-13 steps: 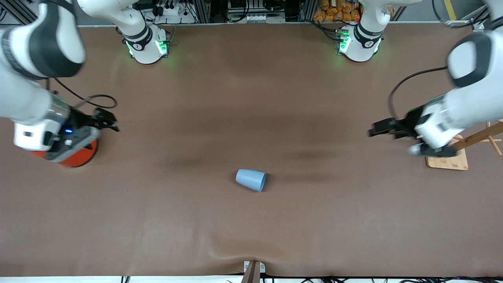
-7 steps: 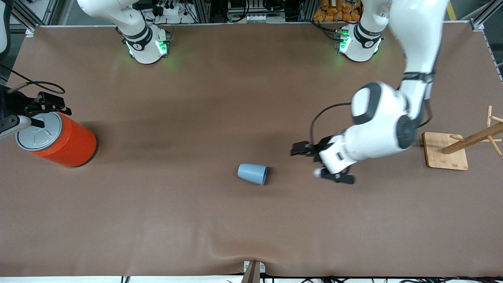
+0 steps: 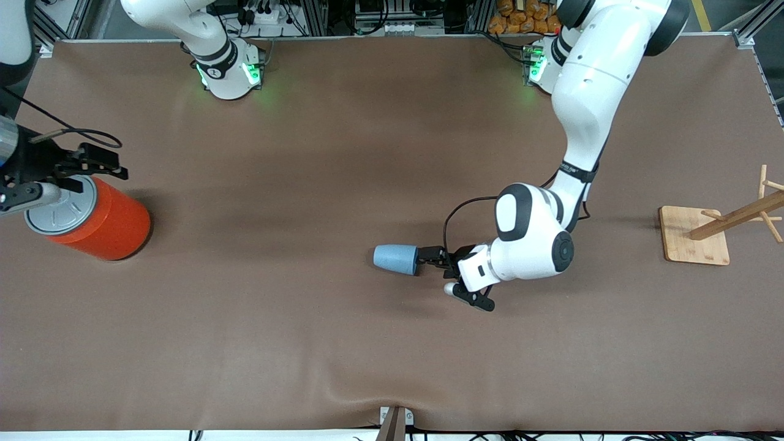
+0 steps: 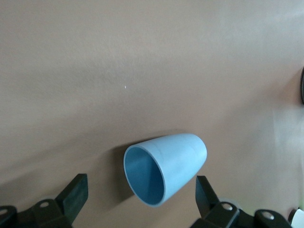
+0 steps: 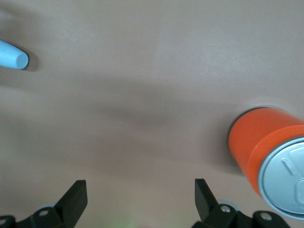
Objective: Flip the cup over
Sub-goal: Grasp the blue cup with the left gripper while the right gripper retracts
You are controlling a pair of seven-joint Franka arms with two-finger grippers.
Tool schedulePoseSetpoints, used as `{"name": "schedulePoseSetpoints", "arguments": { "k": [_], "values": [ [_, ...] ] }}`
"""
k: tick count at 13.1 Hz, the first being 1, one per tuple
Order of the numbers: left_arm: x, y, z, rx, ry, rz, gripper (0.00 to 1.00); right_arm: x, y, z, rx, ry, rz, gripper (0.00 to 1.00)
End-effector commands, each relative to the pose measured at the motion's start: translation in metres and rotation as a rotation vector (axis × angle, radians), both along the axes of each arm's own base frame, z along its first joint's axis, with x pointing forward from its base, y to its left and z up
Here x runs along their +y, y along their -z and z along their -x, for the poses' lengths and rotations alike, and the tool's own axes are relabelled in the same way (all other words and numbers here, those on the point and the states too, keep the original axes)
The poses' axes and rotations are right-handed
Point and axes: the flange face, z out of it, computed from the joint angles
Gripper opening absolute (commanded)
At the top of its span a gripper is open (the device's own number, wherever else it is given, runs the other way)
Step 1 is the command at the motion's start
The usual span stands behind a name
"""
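Note:
The light-blue cup [image 3: 395, 258] lies on its side in the middle of the table, its mouth toward the left arm's end. In the left wrist view the cup [image 4: 166, 167] shows its darker inside. My left gripper [image 3: 430, 256] is open at the cup's mouth, its fingers [image 4: 76, 192] wide on either side of the rim, not touching. My right gripper [image 3: 92, 162] is open above the orange can at the right arm's end; its fingertips [image 5: 78, 192] hold nothing. The cup shows small in the right wrist view [image 5: 12, 55].
A big orange can [image 3: 92, 220] with a grey lid stands at the right arm's end of the table, also in the right wrist view [image 5: 270, 152]. A wooden rack on a square base [image 3: 695, 236] stands at the left arm's end.
My left gripper has swept from the wooden rack across the table to the cup's mouth. The cup has shifted slightly. My right arm has pulled back, uncovering the orange can.

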Motion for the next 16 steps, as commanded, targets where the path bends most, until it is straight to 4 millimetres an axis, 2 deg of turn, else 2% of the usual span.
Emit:
{"name": "schedulePoseSetpoints", "arguments": {
  "k": [1, 3, 6, 7, 8, 9, 11, 12, 14, 16],
  "values": [
    [-0.028, 0.019, 0.010, 0.036, -0.017, 0.062, 0.96, 0.002, -0.008, 0.002, 0.019, 0.015, 0.014, 1.00],
    [-0.042, 0.029, 0.022, 0.065, -0.013, 0.071, 0.88, 0.003, -0.007, 0.005, 0.044, 0.025, 0.023, 1.00],
    [-0.048, 0.032, 0.027, 0.079, -0.014, 0.068, 0.76, 0.005, -0.026, 0.018, 0.026, 0.036, 0.044, 1.00],
    [-0.048, 0.032, 0.027, 0.082, -0.014, 0.069, 0.69, 0.005, -0.032, 0.022, 0.020, 0.041, 0.046, 1.00],
    [-0.048, 0.032, 0.027, 0.085, -0.019, 0.066, 0.59, 0.004, -0.038, 0.026, 0.015, 0.042, 0.046, 1.00],
    [-0.049, 0.032, 0.028, 0.085, -0.015, 0.066, 0.44, 0.005, -0.045, 0.031, 0.005, 0.039, 0.048, 1.00],
    [-0.048, 0.032, 0.027, 0.082, -0.014, 0.064, 0.09, 0.007, -0.048, 0.036, 0.023, 0.053, 0.054, 1.00],
    [-0.048, 0.029, 0.027, 0.081, -0.013, 0.066, 0.00, 0.010, -0.053, 0.039, 0.027, 0.070, 0.070, 1.00],
    [-0.044, 0.016, 0.022, 0.088, -0.014, 0.078, 0.00, 0.012, -0.062, 0.046, 0.013, 0.075, 0.108, 1.00],
    [-0.036, -0.015, 0.015, 0.087, -0.026, 0.080, 0.00, 0.008, -0.063, 0.046, 0.018, 0.082, 0.112, 1.00]
  ]
}}
